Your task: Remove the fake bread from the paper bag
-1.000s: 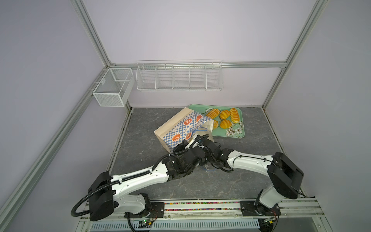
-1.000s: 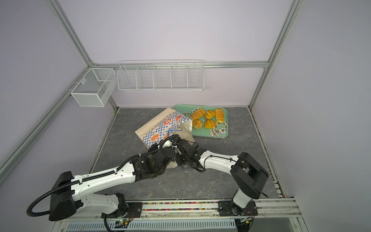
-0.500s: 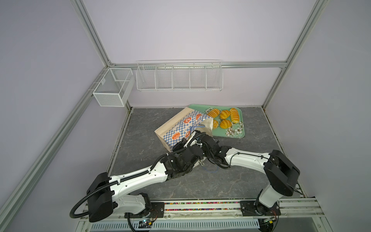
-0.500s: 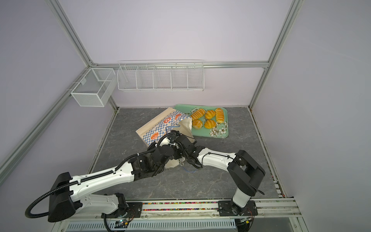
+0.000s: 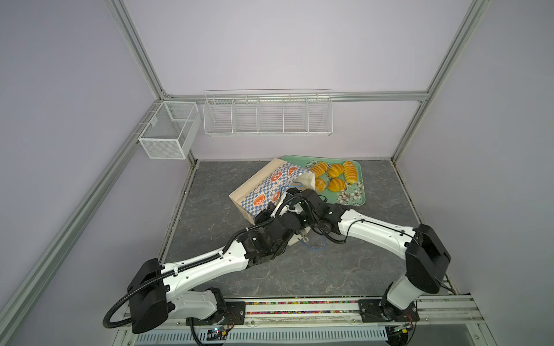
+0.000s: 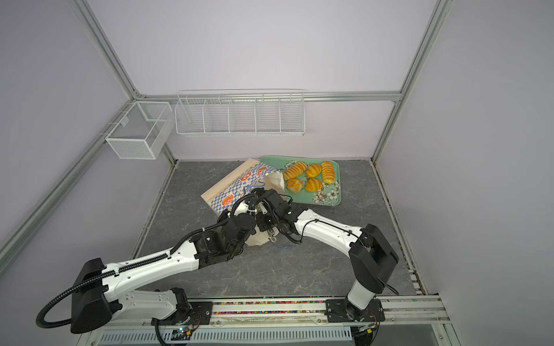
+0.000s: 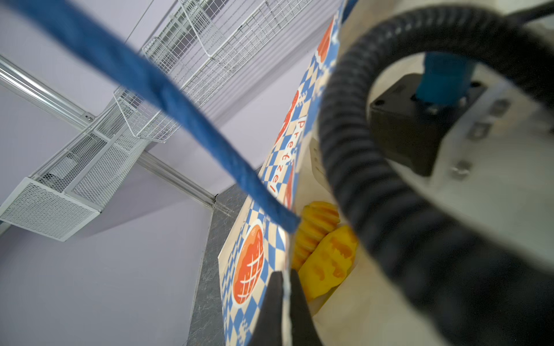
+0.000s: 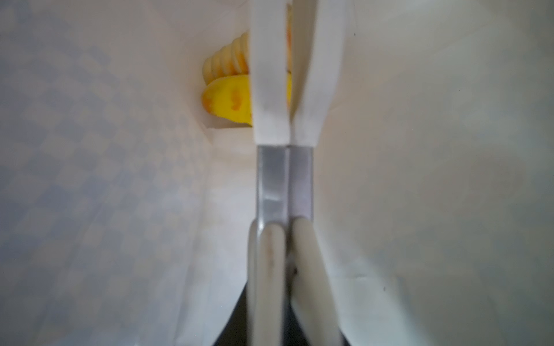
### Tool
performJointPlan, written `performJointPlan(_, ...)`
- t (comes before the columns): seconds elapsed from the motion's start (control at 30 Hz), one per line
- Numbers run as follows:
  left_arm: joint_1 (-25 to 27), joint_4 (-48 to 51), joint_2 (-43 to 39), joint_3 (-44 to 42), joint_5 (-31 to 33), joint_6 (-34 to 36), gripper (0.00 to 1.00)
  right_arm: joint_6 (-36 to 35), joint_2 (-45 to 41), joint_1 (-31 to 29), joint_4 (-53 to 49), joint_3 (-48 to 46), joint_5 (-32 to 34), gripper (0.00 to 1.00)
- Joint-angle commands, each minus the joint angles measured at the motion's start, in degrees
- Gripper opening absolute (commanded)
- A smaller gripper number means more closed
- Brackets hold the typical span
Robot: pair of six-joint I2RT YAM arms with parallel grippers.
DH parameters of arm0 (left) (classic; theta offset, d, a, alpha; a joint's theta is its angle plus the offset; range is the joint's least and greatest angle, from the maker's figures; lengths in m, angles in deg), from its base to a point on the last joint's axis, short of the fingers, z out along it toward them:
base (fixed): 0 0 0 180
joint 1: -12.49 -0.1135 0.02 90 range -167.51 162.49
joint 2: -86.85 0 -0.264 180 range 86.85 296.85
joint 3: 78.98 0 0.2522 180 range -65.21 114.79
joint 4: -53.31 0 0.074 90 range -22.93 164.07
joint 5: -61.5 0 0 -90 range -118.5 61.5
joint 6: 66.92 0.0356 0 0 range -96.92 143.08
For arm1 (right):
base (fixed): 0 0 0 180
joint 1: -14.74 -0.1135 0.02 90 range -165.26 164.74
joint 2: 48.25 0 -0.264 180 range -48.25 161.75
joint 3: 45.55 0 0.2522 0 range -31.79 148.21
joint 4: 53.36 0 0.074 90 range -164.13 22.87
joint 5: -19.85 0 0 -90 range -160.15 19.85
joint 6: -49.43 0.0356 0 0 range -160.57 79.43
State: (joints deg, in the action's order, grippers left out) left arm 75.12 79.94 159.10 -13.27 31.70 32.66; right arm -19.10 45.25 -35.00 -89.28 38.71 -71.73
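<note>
The left gripper is clamped tight on the rim of the paper bag, one black finger outside the checkered wall and one inside. The bag's blue cord handle leaves that same rim close by. The right gripper is squeezed closed on a pair of metal tongs, whose white tips are pressed together and reach deep inside the bag. Just past those tips, at the bag's far end, lie two pieces of fake bread: a smooth yellow bun with orange marks, and a paler ribbed loaf touching it from behind. Whether the tips touch either one cannot be told. In both top views the bag lies on its side on the grey table with its mouth toward the arms; it is cream with blue-and-white checks and orange-red round prints. Just beside it sits a green flowered tray carrying five glossy golden breads, some long and ribbed, some round and scored
</note>
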Motion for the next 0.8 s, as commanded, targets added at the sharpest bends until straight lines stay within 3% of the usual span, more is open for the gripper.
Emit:
performJointPlan(0.0,0.06,8.00,2.55,-2.99,-3.53,3.53,0.00,-0.91,-5.95,-0.81,-8.17,1.65,-5.45,0.07)
performJointPlan(0.17,-0.93,9.04,2.37,-2.18,-2.78,3.79,0.00,-1.89,-10.20,-0.80,-17.05,-1.46,-3.85,0.07)
performJointPlan(0.37,-0.93,10.40,2.30,0.32,-0.92,5.89,0.00,-7.87,-12.47,-0.78,-22.47,-3.81,0.54,0.07)
performJointPlan(0.77,-0.67,9.82,-4.31,3.94,0.86,16.10,0.00,-8.04,-7.93,0.24,-0.53,-16.47,2.12,0.07)
